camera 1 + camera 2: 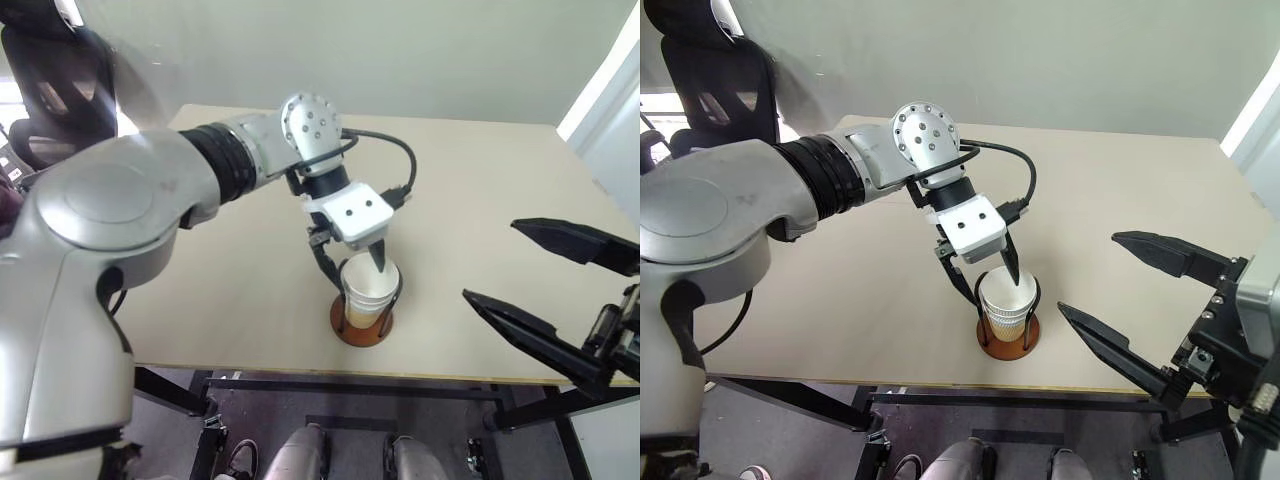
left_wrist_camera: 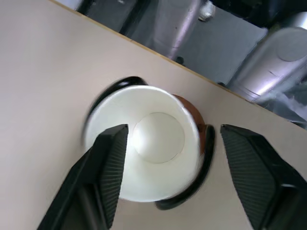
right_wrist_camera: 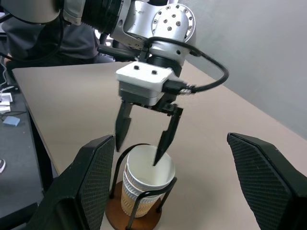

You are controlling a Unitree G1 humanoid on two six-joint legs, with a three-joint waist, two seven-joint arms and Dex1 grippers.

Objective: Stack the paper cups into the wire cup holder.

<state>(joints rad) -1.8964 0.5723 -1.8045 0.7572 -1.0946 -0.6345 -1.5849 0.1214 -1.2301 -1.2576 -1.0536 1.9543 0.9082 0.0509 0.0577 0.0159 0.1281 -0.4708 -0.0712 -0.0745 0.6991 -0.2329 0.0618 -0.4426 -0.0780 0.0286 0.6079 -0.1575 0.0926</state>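
The paper cups (image 1: pixel 368 288) sit nested in one stack, tan outside and white inside, upright in the wire cup holder (image 1: pixel 361 330), whose reddish-brown base rests near the table's front edge. My left gripper (image 1: pixel 352 264) hangs open just above the stack and points down. One fingertip (image 3: pixel 162 152) dips inside the top cup's rim and the other (image 3: pixel 122 136) stays outside, neither pressing the cup. The left wrist view looks straight down into the top cup (image 2: pixel 156 143). My right gripper (image 1: pixel 1088 273) is open and empty, held level to the right of the holder.
The beige table (image 1: pixel 500 160) stretches bare behind and to both sides of the holder. Its front edge (image 1: pixel 300 375) runs just below the holder's base. A black chair (image 1: pixel 45 90) stands at the back left.
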